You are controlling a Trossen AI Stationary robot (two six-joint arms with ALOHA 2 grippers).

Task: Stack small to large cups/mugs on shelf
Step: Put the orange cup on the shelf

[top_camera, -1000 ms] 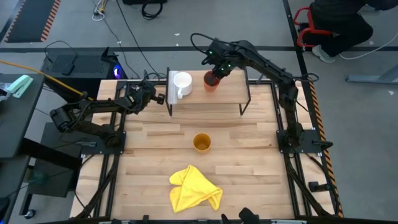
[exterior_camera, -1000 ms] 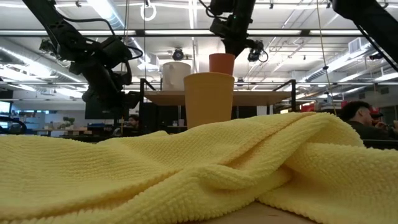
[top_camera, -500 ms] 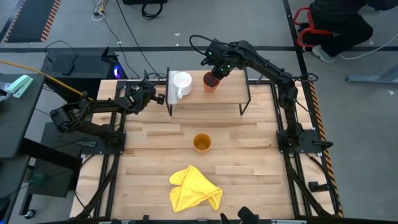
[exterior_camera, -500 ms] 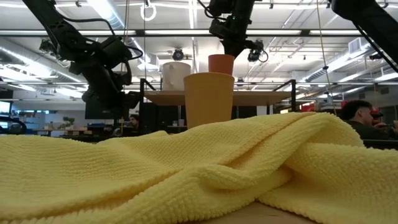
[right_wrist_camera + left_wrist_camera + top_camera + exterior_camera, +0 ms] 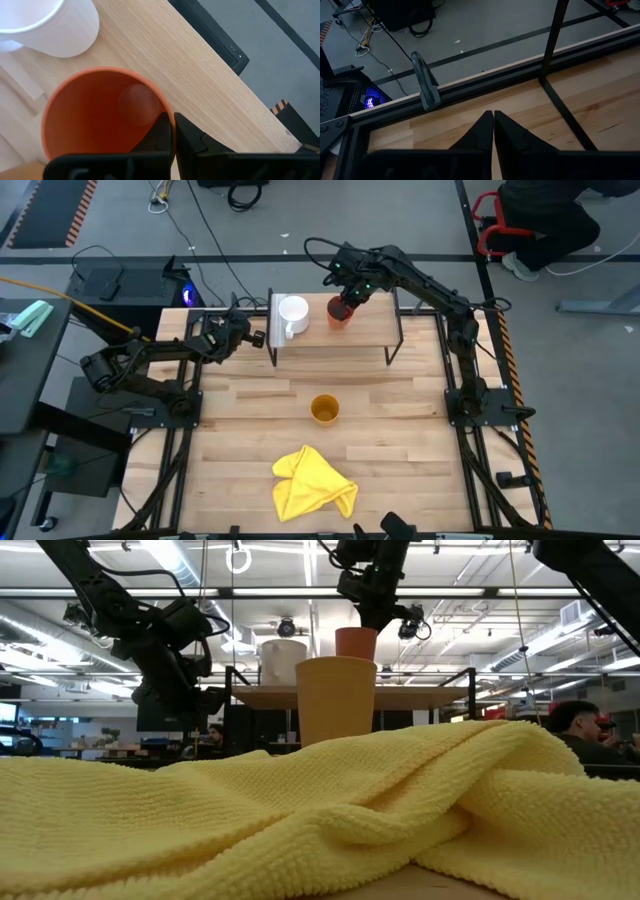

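Observation:
The red-orange cup [image 5: 340, 312] is on the low wooden shelf [image 5: 365, 335], with the white mug [image 5: 292, 314] standing to its left on the same board. My right gripper [image 5: 347, 300] is above the cup, shut on its rim. The yellow-orange cup [image 5: 324, 409] stands upright on the tabletop in front of the shelf. My left gripper [image 5: 258, 338] waits by the shelf's left end, fingers shut [image 5: 493, 125], holding nothing. My right gripper pinches the red-orange cup's rim [image 5: 159, 107] on the side away from the white mug [image 5: 55, 25], one finger inside the cup and one outside. The fingers come from above, pointing down. The cup stays upright over the shelf board [image 5: 200, 80]; the yellow-orange cup [image 5: 336, 700] hides its base.
A crumpled yellow cloth [image 5: 313, 483] lies near the table's near edge and fills the low view's foreground [image 5: 300, 820]. The shelf's thin black legs [image 5: 394, 345] stand at its corners. The yellow-orange cup stands between the shelf and the cloth.

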